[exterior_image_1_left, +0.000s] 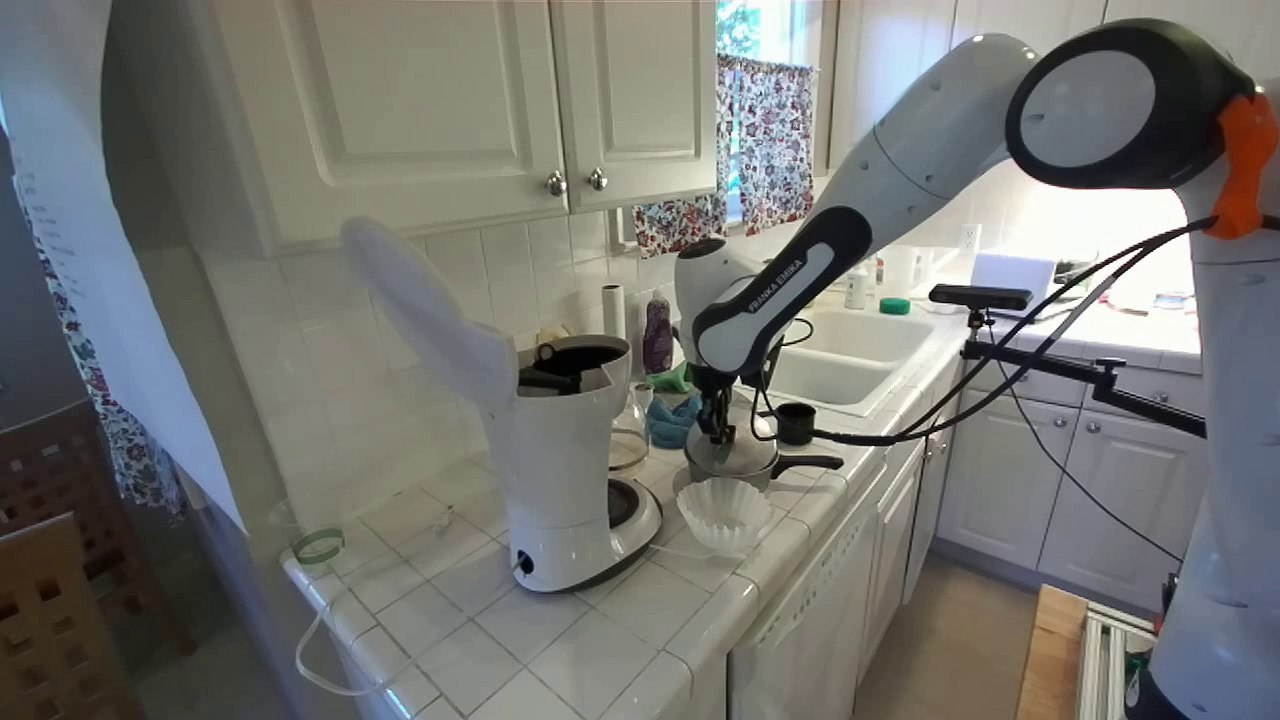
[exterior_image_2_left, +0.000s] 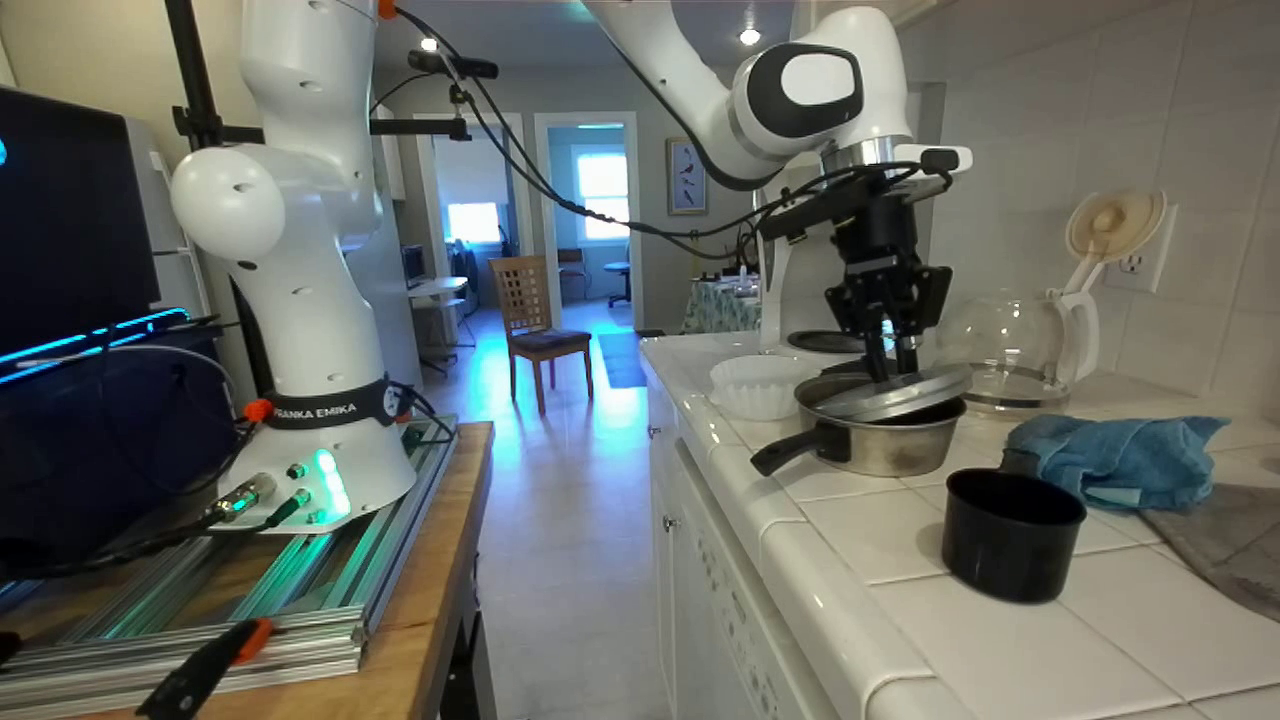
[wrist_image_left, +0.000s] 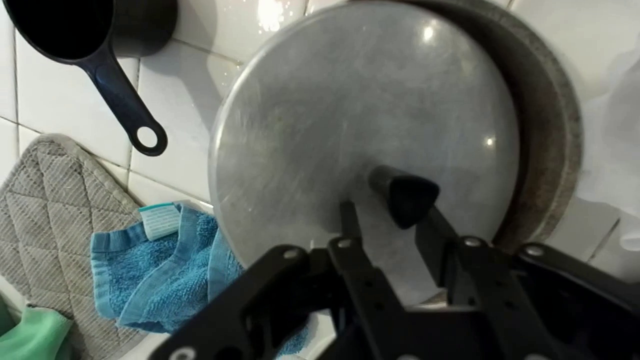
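Observation:
A round grey metal lid (wrist_image_left: 310, 125) with a dark knob (wrist_image_left: 412, 200) lies off-centre on a metal saucepan (wrist_image_left: 555, 135). In an exterior view the lid (exterior_image_2_left: 900, 395) is tilted, one side down inside the saucepan (exterior_image_2_left: 890, 450) and the other side raised above the rim. My gripper (wrist_image_left: 387, 215) points down over the lid, its black fingers apart. In the wrist view the knob stands near the right finger, with a gap to the left finger; I cannot tell whether the right finger touches it. The gripper also shows in both exterior views (exterior_image_1_left: 718, 430) (exterior_image_2_left: 893, 368), where its fingers hide the knob.
A black cup (exterior_image_2_left: 1012, 540), a blue cloth (exterior_image_2_left: 1110, 460) and a grey quilted mat (wrist_image_left: 60, 215) lie beside the saucepan. A glass carafe (exterior_image_2_left: 1000, 340), a white coffee filter (exterior_image_1_left: 722, 512) and a white coffee maker (exterior_image_1_left: 560, 480) stand close. The pan's handle (exterior_image_1_left: 812, 462) points to the counter's front edge.

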